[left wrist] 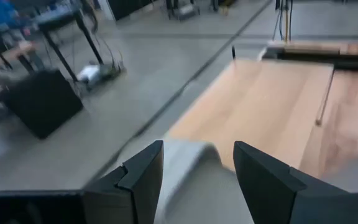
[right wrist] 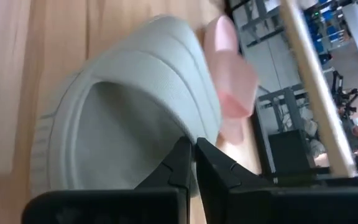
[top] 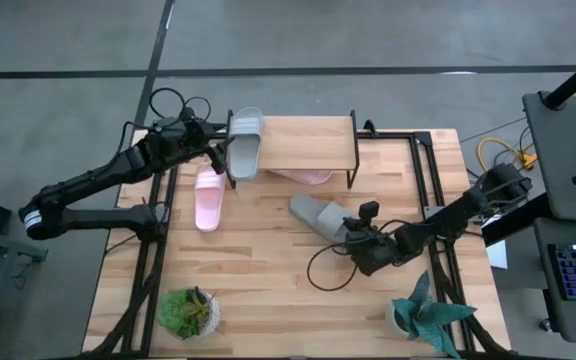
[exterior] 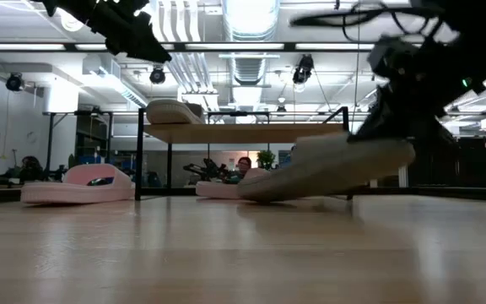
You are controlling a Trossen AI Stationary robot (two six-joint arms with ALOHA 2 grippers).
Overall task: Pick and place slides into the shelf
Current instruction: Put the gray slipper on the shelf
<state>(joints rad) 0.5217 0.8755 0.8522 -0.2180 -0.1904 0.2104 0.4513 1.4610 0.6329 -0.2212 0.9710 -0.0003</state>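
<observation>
A grey slide lies across the left end of the shelf, resting on its plank top. My left gripper hovers open at that end, its fingers above the slide and near its left edge. One pink slide lies on the table left of the shelf. Another pink slide lies under the shelf. My right gripper is shut on the second grey slide at mid-table. My right gripper pinches the grey slide between its two shut fingers at the edge of the ribbed strap, beside the hollow under it. The fingers come slanting down from the table's right side. That end is raised; the far end rests on the table.
A green plant stands at the near left and a teal plant at the near right of the table. Black frame bars run along both table sides. A person sits in the room beyond the shelf.
</observation>
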